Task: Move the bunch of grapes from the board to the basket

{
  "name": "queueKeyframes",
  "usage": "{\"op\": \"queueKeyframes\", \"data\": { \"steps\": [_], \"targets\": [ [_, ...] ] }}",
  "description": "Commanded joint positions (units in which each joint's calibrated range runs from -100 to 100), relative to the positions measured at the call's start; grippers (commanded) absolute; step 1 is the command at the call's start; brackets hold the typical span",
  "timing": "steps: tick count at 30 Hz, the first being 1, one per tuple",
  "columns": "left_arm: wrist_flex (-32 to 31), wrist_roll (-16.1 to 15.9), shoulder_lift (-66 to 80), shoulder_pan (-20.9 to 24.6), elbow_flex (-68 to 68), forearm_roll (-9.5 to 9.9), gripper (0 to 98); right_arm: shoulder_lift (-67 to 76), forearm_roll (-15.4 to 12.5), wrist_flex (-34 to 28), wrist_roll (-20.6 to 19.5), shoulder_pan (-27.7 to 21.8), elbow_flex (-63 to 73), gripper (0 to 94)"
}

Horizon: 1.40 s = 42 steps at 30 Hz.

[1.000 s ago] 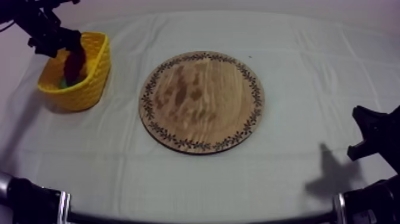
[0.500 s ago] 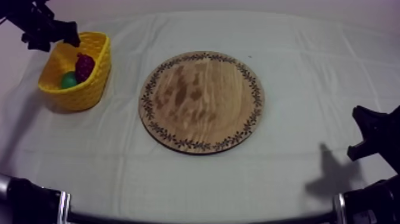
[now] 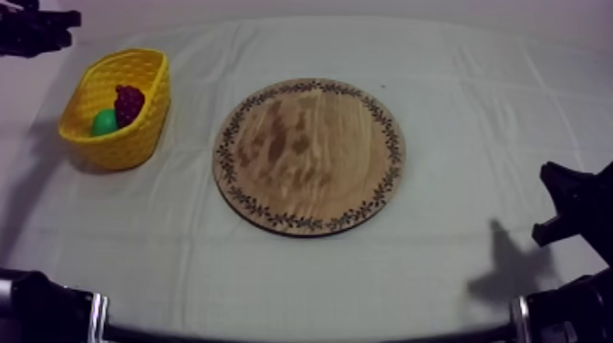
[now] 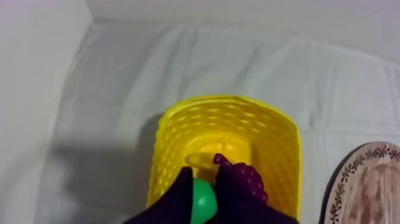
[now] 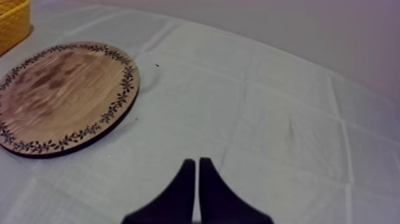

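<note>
**Grapes in the basket, left fingers closing above it**

Top view: the bunch of grapes (image 3: 129, 102) lay inside the yellow basket (image 3: 137, 146), touching a green fruit (image 3: 104, 122). The left gripper (image 3: 46, 27) hung beyond the basket's far end, apart from it. The wooden board (image 3: 310, 155) was bare. The right gripper (image 3: 566, 214) sat low, well apart from the board, over the cloth (image 3: 456, 82).

Left wrist view: the left fingers (image 4: 178, 199) were nearly closed and gripped nothing. The basket lay below them, the green fruit showed in their gap, and the grapes lay just past one fingertip.

Right wrist view: the right fingers (image 5: 184, 190) were pressed together into a narrow wedge over the cloth. The board lay ahead of them, off to one side.
</note>
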<state>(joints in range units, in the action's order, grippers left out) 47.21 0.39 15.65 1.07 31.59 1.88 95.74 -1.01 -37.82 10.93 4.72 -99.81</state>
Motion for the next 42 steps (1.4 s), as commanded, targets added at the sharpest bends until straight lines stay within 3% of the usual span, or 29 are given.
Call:
{"op": "queueKeyframes", "data": {
  "steps": [1, 13, 23, 42],
  "targets": [
    [-0.8, 0.0, 5.2, 0.4, 1.4, -0.13, 3.5, 0.0, 0.0, 0.0, 0.0, 0.0, 0.0, 0.4],
    [-6.0, -0.7, 35.9, 3.6, 21.7, -1.41, 0.0, 0.0, 0.0, 0.0, 0.0, 0.0, 0.0, 0.4],
    [-6.7, -4.9, 61.5, 4.1, 42.7, -4.14, 0.0, 0.0, 0.0, 0.0, 0.0, 0.0, 0.0, 0.4],
    [-6.3, -7.0, 83.5, 1.5, 63.3, -3.78, 0.0, 0.0, 0.0, 0.0, 0.0, 0.0, 0.0, 0.4]
  ]
}}
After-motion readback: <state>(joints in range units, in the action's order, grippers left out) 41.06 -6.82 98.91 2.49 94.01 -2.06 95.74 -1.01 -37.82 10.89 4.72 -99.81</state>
